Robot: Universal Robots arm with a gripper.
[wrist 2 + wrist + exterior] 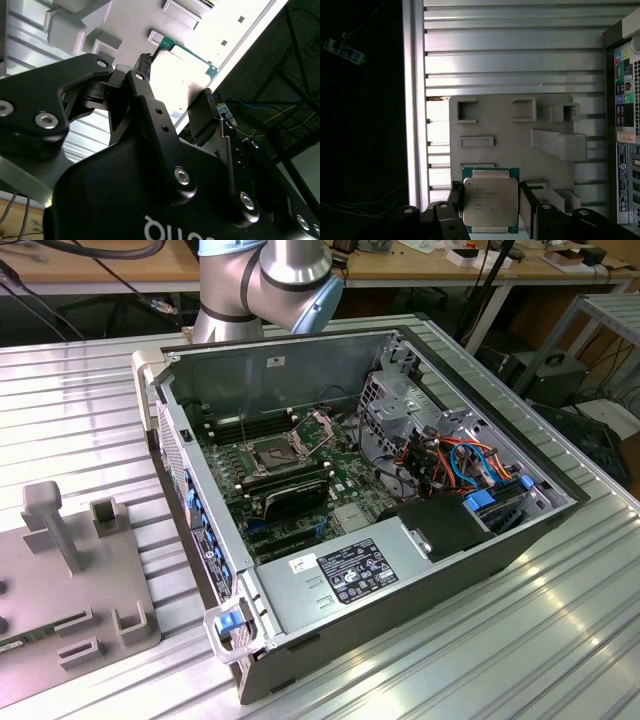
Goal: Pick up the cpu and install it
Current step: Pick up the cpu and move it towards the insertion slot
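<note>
The claw (490,186) is part open: its two fingers (527,200) stand apart and hold the cpu. In the first wrist view the cpu (490,204) shows in the gap between them. It is held flat, metal top upward, above the grey plate (495,120). The plate rests on the ribbed counter (520,50), beside the open case (400,570). The fingers are at the level of the chip, well above the plate.

In the exterior view the socket (272,452) inside the case looks open and empty, with its bracket (318,420) folded back. So I judge the cpu is not yet installed.

Several things could go wrong from here, in my opinion. The chip is thin, so the fingers have only narrow edges to hold. A weak or crooked hold could also let the chip slip or turn in the claw. Then it would not sit square on the socket, and the fine contacts there could be damaged.
</note>
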